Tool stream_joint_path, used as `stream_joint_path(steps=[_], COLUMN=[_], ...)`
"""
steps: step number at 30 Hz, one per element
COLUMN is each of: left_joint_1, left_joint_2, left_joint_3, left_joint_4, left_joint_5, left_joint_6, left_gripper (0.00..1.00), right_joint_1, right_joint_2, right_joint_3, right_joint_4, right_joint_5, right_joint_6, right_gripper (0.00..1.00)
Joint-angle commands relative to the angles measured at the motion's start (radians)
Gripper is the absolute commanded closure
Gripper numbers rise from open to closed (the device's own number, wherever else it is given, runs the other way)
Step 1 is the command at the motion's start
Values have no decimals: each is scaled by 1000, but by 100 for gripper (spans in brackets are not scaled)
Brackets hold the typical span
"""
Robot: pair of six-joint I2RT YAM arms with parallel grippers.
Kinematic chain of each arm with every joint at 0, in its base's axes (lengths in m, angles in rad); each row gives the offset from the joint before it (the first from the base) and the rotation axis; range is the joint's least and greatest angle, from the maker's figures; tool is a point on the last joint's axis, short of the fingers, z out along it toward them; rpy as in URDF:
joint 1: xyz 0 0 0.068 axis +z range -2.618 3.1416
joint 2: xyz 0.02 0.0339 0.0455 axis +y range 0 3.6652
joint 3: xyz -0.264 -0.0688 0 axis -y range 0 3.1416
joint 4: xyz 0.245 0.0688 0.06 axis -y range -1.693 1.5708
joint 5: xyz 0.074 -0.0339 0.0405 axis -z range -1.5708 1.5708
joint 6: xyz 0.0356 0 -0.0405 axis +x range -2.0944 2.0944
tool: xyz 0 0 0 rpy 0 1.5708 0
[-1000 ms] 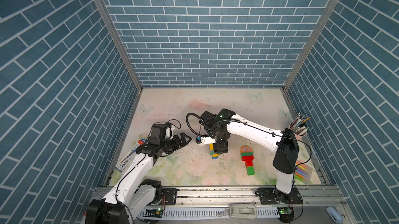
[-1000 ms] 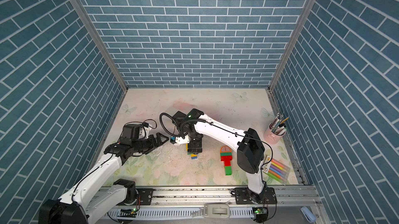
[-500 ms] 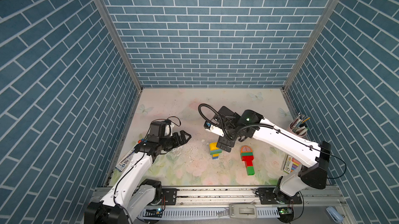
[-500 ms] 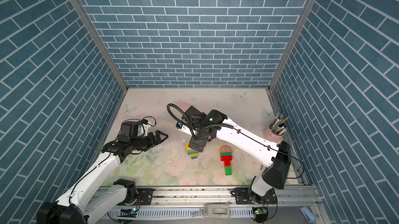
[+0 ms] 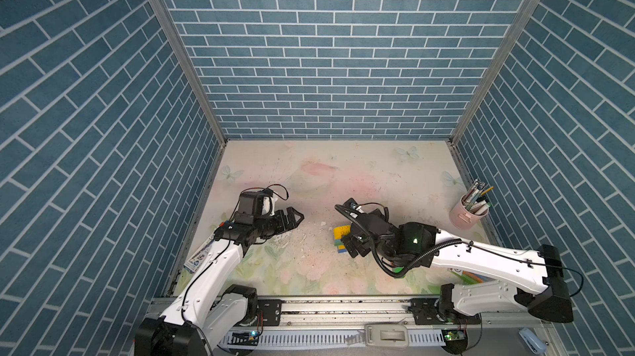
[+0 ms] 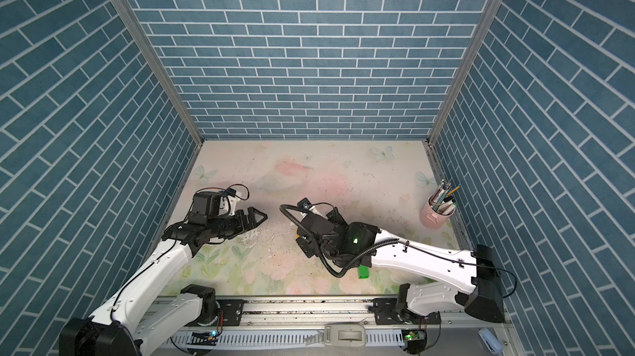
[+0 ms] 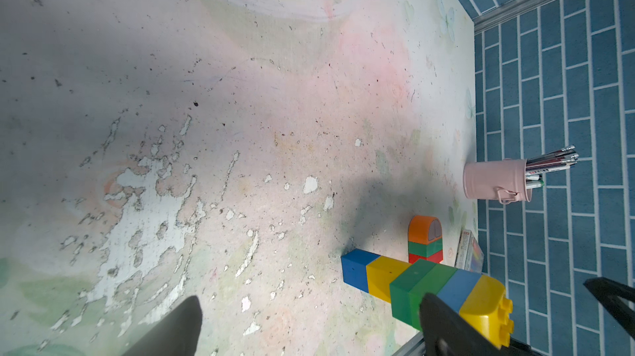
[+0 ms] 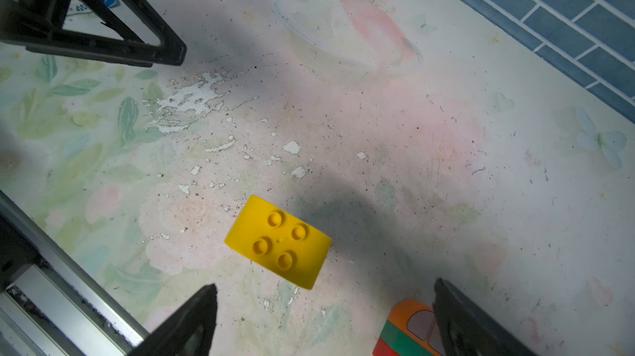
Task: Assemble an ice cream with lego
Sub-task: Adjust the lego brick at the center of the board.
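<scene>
A lego stack [image 7: 429, 289] of blue, yellow, green and blue bricks with a studded yellow round-topped cap [image 8: 278, 242] stands free mid-table [image 5: 341, 239]. My right gripper [image 8: 326, 320] hovers open just above it, touching nothing [image 5: 350, 246]. A second lego piece, orange round top on green and red [image 7: 425, 239], lies flat beside the stack [image 8: 405, 330]. In both top views my right arm hides it except its green end [image 5: 398, 270] [image 6: 363, 272]. My left gripper [image 7: 309, 330] is open and empty, left of the stack [image 5: 292, 218] [image 6: 256, 218].
A pink cup of pens [image 5: 469, 213] [image 7: 494, 181] stands at the right wall. A marker pack [image 7: 469, 253] lies near it, partly under my right arm [image 5: 472, 277]. A flat packet [image 5: 197, 258] lies at the left edge. The mat's print has peeled [image 7: 144, 193].
My right gripper let go of the stack, opened wide and rose above it, the arm folding low. The stack stays standing. My left gripper barely moved.
</scene>
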Motion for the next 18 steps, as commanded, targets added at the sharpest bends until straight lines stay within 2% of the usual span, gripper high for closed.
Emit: stream_joint_path(steps=[1,9,18], left_joint_1=[7,8,11], left_joint_2=[5,-3,-18], left_joint_3=[22,23,25], left_joint_4=[-6,-13,-34], left_joint_5=[15,26,32], left_joint_6=[22,26,34], left_gripper=[0,0,1], right_joint_1=[42,108,130], right_joint_2=[-9,45,100], right_joint_3=[-56,-150,-246], right_joint_4=[144,322,450], right_joint_5=[119,186,268], right_joint_6=[153,179,250], right_gripper=[2,2,2])
